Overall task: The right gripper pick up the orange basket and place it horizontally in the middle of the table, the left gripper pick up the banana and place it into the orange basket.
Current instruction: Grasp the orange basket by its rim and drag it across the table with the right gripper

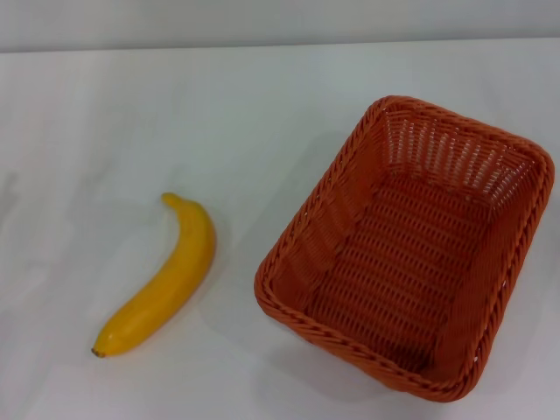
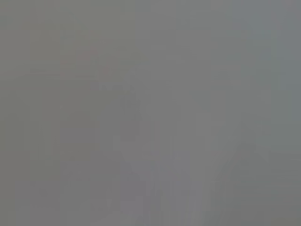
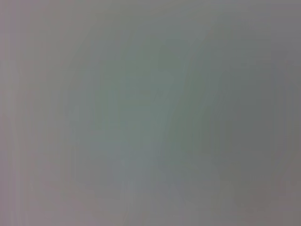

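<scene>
Neither my left hand nor my right hand shows in the head view, and both wrist views give only a flat grey blur, so I cannot tell where they are relative to the things or how my arms are posed; both hands are wide open and holding nothing.

The basket (image 1: 407,249) stands on the table (image 1: 131,114) on my right side, well apart from the table's far edge. It sits askew, its long sides running on a slant from near-left to far-right, its opening facing up. It is orange wicker, rectangular, with sloping openwork walls, a tightly woven floor and a thick braided rim. It is empty.

The banana (image 1: 162,280) lies flat on the table to the left of the basket, near it but not touching. It is smooth, glossy, yellow-orange and curved, with its dark tip toward me and its short stem pointing away
</scene>
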`<state>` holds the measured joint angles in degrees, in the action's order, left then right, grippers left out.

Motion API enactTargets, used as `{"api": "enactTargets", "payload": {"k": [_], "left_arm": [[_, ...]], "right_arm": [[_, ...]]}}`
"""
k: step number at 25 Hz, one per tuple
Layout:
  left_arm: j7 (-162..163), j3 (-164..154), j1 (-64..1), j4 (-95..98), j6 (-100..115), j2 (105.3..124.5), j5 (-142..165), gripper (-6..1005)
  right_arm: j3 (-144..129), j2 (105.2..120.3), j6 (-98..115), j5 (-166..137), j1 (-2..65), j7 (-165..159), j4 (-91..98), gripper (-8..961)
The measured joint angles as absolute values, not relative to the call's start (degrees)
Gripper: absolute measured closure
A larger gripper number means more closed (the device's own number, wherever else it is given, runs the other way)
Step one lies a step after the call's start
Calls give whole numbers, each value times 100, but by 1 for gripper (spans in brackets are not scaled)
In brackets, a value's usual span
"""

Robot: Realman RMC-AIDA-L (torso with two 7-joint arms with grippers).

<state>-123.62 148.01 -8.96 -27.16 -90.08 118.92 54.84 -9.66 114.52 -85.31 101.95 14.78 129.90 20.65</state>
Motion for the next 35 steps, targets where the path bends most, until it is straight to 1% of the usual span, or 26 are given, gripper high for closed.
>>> {"api": "enactTargets", "payload": {"k": [10, 17, 23, 29, 35], "left_arm": [[-12366, 14801, -889, -2716, -9008, 11892, 5497, 112], [-12333, 14801, -882, -2716, -9008, 11892, 5509, 112], [-12309, 14801, -848, -2716, -9008, 11892, 5513, 112], [-12294, 14801, -825, -2716, -9008, 11892, 5529, 113], [-12104, 14819, -822, -2841, -8963, 11892, 5688, 113]], "right_arm": [[-979, 11450, -8543, 10196, 1476, 12990, 2065, 97], [-1146, 11418, -8524, 10142, 1491, 12718, 2332, 98], [-1955, 11450, -8241, 10133, 1493, 11872, 3280, 100], [-2926, 11402, -7551, 9516, 1540, 10382, 4689, 102], [-3054, 11382, -7528, 7885, 1971, 8774, 5999, 103]]}}
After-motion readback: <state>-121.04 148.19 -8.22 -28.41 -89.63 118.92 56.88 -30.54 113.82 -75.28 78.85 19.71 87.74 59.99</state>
